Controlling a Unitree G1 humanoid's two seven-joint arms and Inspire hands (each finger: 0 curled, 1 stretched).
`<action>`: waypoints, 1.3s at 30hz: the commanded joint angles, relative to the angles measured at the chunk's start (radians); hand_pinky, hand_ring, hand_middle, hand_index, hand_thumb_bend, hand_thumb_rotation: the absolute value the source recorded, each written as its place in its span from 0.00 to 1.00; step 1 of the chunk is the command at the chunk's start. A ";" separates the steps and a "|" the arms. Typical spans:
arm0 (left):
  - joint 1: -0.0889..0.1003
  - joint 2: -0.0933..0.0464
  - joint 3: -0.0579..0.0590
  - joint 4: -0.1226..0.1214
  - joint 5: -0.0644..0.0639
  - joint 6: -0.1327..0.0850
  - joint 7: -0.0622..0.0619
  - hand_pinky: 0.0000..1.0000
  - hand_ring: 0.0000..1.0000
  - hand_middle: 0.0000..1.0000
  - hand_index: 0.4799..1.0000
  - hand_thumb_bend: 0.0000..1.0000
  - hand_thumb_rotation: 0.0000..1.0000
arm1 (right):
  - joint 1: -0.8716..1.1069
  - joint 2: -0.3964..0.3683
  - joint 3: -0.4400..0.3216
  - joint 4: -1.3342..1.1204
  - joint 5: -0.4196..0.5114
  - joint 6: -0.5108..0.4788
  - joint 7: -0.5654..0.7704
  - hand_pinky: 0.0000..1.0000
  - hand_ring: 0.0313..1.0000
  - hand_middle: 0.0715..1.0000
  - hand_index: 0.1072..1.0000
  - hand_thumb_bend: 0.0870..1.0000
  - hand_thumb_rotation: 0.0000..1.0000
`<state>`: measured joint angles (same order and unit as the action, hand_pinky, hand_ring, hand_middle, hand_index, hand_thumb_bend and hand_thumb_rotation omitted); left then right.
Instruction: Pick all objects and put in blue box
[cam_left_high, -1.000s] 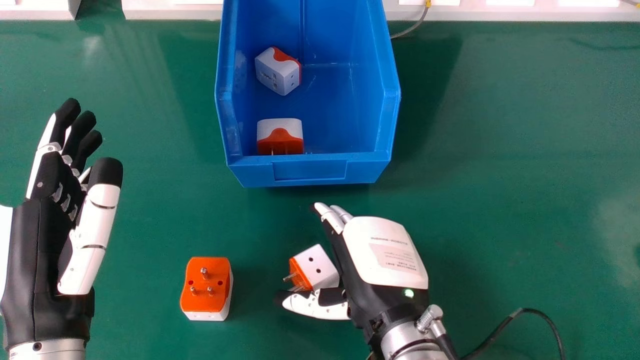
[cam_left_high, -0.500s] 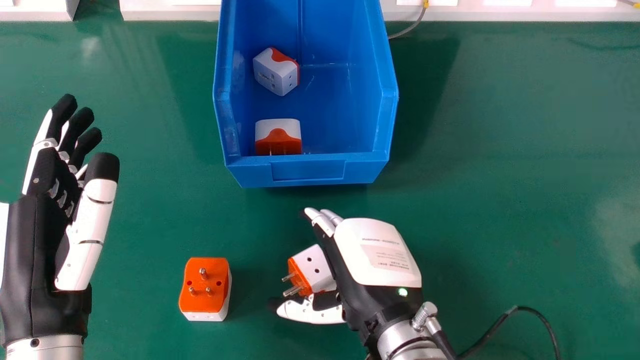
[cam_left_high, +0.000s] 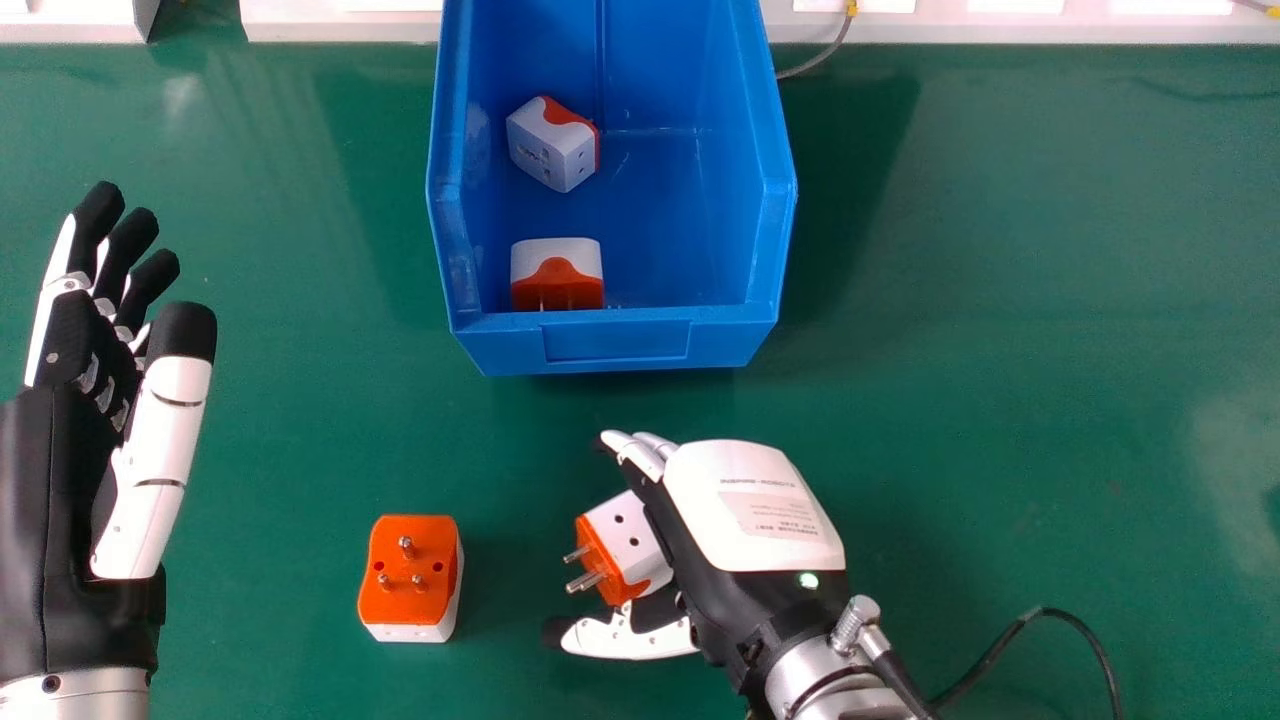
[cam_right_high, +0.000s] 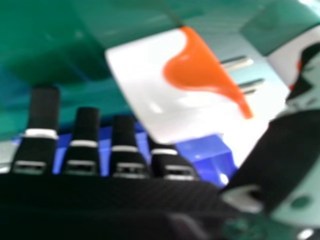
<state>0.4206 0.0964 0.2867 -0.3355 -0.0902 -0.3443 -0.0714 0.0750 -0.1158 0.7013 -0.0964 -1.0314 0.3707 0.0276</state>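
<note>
The plug adapter nearest the right hand (cam_left_high: 750, 505) is a white block with an orange end (cam_left_high: 628, 535), tilted, its metal prongs aimed towards the robot's left. It sits in the gap between thumb and fingers, just in front of the palm. Those fingers are fairly straight and not wrapped round it, with the thumb apart from them on the near side; from here I can't tell whether the pads touch it. The right hand view has its white and orange side close up, two prongs sticking out and the fingertips pointing past it.

Over to the left, well apart from that one, a second adapter (cam_left_high: 408, 570) lies on the green table (cam_left_high: 1000, 300), orange face up, three prongs standing.

Beyond them both is the blue box (cam_left_high: 618, 345), holding two more: a tilted adapter farther in (cam_left_high: 550, 145), near the left wall, and another by the front wall (cam_left_high: 557, 275), also towards the left.

Out at the left side, the left hand (cam_left_high: 60, 450) has its fingers straight and slightly spread, thumb apart, nothing in it. A black cable (cam_left_high: 1060, 612) curves beside the right wrist.
</note>
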 joint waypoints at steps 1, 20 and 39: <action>-0.008 0.008 0.013 -0.008 -0.015 -0.018 -0.003 0.86 0.91 0.94 0.89 0.68 0.77 | 0.022 0.003 0.024 0.022 0.033 -0.016 0.047 0.75 0.84 0.87 0.85 0.54 0.48; -0.012 0.011 0.025 -0.015 -0.041 -0.023 -0.029 0.89 0.92 0.94 0.90 0.71 0.77 | -0.036 0.017 0.020 0.151 0.028 -0.011 -0.002 0.74 0.83 0.87 0.84 0.52 0.45; -0.023 0.019 0.030 -0.029 -0.034 0.006 -0.030 0.91 0.94 0.95 0.91 0.72 0.78 | -0.065 -0.024 0.026 0.058 0.007 -0.003 0.108 0.73 0.82 0.85 0.83 0.58 0.36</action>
<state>0.4054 0.1014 0.3033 -0.3352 -0.1274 -0.3355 -0.1047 -0.0227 -0.1296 0.7018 -0.0435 -1.0392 0.3743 0.0833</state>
